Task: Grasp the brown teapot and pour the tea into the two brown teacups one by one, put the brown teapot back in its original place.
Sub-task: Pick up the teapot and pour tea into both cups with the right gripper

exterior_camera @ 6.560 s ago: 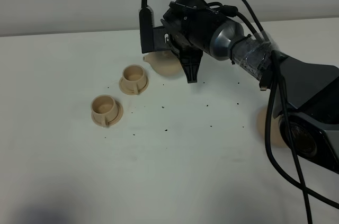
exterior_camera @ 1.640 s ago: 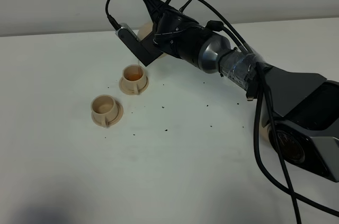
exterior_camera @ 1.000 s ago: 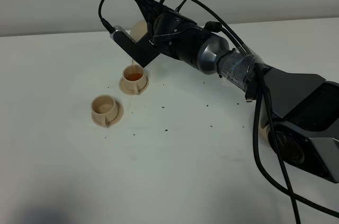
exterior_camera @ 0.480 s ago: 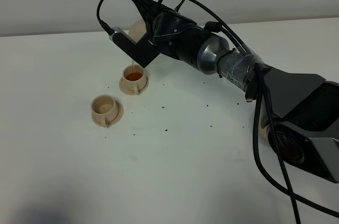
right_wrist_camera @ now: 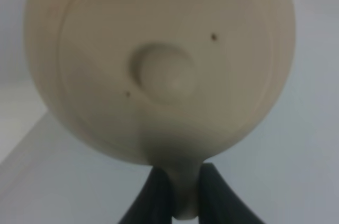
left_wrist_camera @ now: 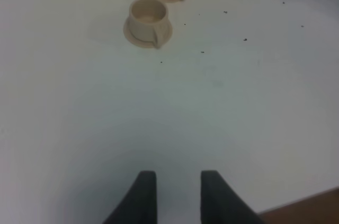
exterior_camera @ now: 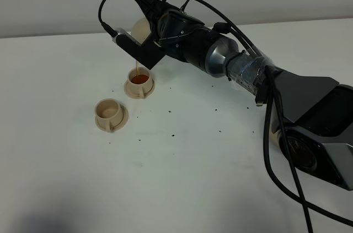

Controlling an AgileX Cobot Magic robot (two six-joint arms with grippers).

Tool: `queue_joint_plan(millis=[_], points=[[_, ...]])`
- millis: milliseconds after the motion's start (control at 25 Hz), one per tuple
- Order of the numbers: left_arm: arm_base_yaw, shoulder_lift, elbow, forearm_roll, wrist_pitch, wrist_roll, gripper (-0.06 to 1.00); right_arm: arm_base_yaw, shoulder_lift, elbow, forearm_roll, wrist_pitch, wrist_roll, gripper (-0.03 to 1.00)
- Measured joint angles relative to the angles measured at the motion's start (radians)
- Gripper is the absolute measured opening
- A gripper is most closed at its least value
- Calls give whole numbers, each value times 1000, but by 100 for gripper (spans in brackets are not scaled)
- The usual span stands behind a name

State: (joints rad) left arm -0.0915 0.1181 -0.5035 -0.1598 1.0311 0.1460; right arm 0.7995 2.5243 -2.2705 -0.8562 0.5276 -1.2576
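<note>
- Above the far teacup (exterior_camera: 138, 80), at the back left of the table (exterior_camera: 193, 178), the brown teapot (exterior_camera: 140, 28) hangs tipped in the air, largely hidden behind the wrist.
- Right gripper (right_wrist_camera: 180, 187): both jaws are pinched narrowly on the teapot's loop handle, so the pot is carried by that handle alone.
- Left gripper (left_wrist_camera: 177, 192): its jaws stand parted with nothing between them, over bare table and well apart from the cups.
- Progress: a thin stream of tea (exterior_camera: 135, 69) falls into the far teacup, which shows reddish liquid. We judge the first pour to be under way.
- Remaining: the near teacup (exterior_camera: 110, 113) looks pale and dry inside. It has yet to be filled, and the pot has yet to be set back.
- Orientation: we read the handle-to-spout axis as steeply inclined, with the handle up at the gripper and the spout down toward the far teacup. The knobbed lid faces the right wrist camera squarely.
</note>
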Motion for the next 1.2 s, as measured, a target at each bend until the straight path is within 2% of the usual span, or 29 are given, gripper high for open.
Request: queue_joint_plan(millis=[440, 1200], points=[[0, 0, 0, 0, 0, 0, 23, 0, 0, 0, -38, -7, 1, 11], [0, 0, 0, 0, 0, 0, 23, 0, 0, 0, -38, 0, 20, 11]])
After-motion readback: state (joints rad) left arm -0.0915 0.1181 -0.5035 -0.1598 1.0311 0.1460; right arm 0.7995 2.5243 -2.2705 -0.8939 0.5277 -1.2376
